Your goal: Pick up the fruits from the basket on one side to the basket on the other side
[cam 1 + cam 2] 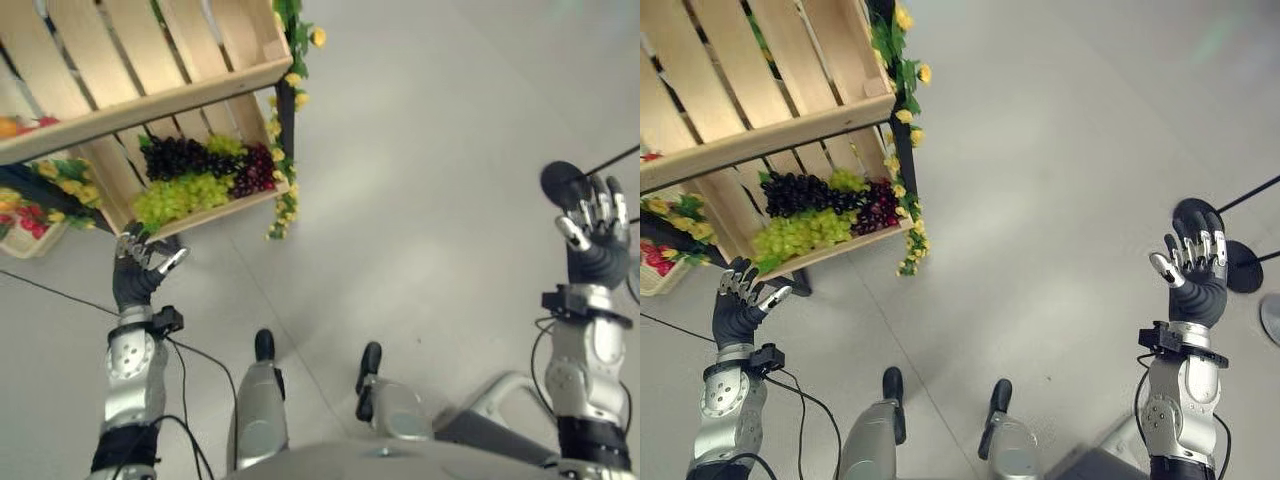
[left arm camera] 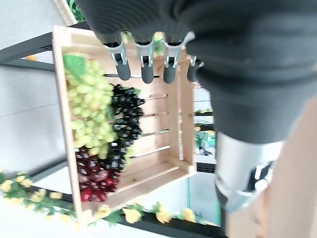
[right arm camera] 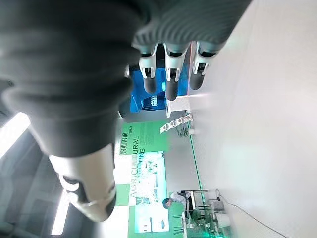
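**Grapes in the lower crate, both hands empty**

The green grapes lie along the front edge of the lower wooden crate, toward its left corner. The dark grapes sit behind them against the slatted back, and the red grapes fill the right front corner; all three bunches touch one another. The crate is tilted forward on a dark rack, under an upper slatted crate trimmed at its right corner with a garland of yellow flowers.

The left hand hovers just below the crate's front left corner, fingers loosely spread and relaxed, holding nothing. In its wrist view the fingertips point at the bunches without touching them. The right hand is raised well apart over the bare floor, fingers straight and empty.

Judged as handled objects, the bunches are light but soft and easily bruised, and single berries would detach under a pinch. A bunch likely hangs limp when lifted, so a broad cupping hold round its bulk, or a grip near the stem end, seems safest. The green bunch is the nearest candidate.
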You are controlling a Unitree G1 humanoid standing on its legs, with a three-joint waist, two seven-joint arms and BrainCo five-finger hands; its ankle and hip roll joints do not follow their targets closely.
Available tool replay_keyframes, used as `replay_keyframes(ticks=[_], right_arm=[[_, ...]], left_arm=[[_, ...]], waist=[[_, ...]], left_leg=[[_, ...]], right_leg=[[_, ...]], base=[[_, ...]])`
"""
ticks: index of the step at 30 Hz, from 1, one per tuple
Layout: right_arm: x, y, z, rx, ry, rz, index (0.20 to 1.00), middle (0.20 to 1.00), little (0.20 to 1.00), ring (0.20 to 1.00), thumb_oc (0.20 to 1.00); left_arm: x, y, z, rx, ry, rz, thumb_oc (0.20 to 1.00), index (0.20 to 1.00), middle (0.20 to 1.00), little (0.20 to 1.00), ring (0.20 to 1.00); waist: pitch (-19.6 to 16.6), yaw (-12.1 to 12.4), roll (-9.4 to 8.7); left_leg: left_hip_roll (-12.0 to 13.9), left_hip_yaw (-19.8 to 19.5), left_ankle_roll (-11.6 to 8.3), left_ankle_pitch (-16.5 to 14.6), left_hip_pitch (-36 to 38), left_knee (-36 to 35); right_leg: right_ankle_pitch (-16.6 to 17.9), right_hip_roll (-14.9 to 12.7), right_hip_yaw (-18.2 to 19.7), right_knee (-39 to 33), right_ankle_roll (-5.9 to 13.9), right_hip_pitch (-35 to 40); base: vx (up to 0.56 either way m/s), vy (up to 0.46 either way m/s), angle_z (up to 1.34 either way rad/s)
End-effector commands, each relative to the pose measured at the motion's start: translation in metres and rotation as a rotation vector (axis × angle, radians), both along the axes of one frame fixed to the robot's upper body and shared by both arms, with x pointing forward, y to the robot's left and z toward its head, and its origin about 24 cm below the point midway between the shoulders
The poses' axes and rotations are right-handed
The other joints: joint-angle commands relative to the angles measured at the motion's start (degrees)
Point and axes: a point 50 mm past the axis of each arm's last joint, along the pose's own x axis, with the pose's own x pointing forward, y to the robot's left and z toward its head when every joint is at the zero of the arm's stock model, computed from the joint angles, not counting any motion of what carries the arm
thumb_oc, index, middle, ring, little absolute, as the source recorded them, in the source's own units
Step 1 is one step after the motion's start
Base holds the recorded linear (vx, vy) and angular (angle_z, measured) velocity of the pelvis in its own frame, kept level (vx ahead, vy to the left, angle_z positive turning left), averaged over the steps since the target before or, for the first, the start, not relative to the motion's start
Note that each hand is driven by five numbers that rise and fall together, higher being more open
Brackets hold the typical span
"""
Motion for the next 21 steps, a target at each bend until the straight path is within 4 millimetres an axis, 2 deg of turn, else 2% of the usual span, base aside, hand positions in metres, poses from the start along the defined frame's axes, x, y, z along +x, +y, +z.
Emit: replay_keyframes(ticks=[1,7,9,10,17,19,21], right_arm=[[-0.008,-0.01,0.016,-0.051,-0.095,-0.071,1.0,1.0,1.0,1.0,1.0],[-0.008,-0.011,0.008,-0.069,-0.04,-0.081,1.0,1.0,1.0,1.0,1.0],[-0.005,-0.01,0.005,-0.063,-0.027,-0.085,1.0,1.0,1.0,1.0,1.0],[-0.003,-0.008,0.003,-0.069,-0.017,-0.082,1.0,1.0,1.0,1.0,1.0],[-0.001,-0.004,0.002,-0.099,0.005,-0.078,1.0,1.0,1.0,1.0,1.0],[-0.002,-0.005,0.002,-0.127,0.022,-0.095,1.0,1.0,1.0,1.0,1.0],[-0.002,-0.005,0.003,-0.127,0.021,-0.095,1.0,1.0,1.0,1.0,1.0]], left_arm=[[-0.01,-0.004,0.036,0.012,-0.202,-0.098,1.0,1.0,1.0,1.0,1.0],[-0.017,-0.023,0.051,0.076,-0.247,-0.248,1.0,1.0,1.0,1.0,1.0],[-0.016,-0.03,0.053,0.056,-0.266,-0.287,1.0,1.0,1.0,1.0,1.0],[-0.016,-0.036,0.058,0.098,-0.28,-0.318,1.0,1.0,1.0,1.0,1.0],[-0.011,-0.056,0.067,0.065,-0.326,-0.451,1.0,1.0,1.0,1.0,1.0],[-0.004,-0.065,0.071,0.056,-0.348,-0.501,1.0,1.0,1.0,1.0,1.0],[-0.004,-0.065,0.071,0.056,-0.349,-0.501,1.0,1.0,1.0,1.0,1.0]], waist=[[-5.24,0.15,-0.45],[-7.47,-0.14,0.18],[-8.59,-0.43,0.4],[-9.59,-0.89,0.69],[-10.54,-2.34,1.04],[-10.63,-3.97,1.18],[-10.56,-3.81,1.15]], left_leg=[[1.81,1.35,-0.38,-1.53,4.72,-2.23],[1.7,2.08,-0.2,-1.49,8.53,-3.83],[1.44,2.81,0.01,-1.55,9.98,-4.84],[1.18,3.58,0.17,-1.76,11.29,-5.6],[0.57,6.42,1.47,-4.12,14.42,-4.08],[0.05,8.25,2.23,-4.98,16.11,-4.34],[-0.03,8.42,2.3,-5.01,16.19,-4.38]], right_leg=[[-1.93,-0.35,-2.12,3.61,0.6,-0.22],[-2.06,-0.18,-2.05,2.11,0.62,3.34],[-1.95,-0.3,-1.49,1.53,0.78,4.22],[-1.82,-0.25,-0.88,0.99,0.93,4.7],[-1.38,-0.97,2.69,1.78,1.52,5.06],[-0.64,-1.93,4.33,3.84,2.42,4.07],[-0.71,-2.03,4.55,4.06,2.49,3.91]], base=[[0.03,0.002,0.11],[0.03,0.024,0.03],[0.03,0.05,-0.14],[0.03,0.038,-0.19],[0.0,0.08,-0.29],[-0.04,0.132,-0.45],[-0.06,0.081,-0.3]])
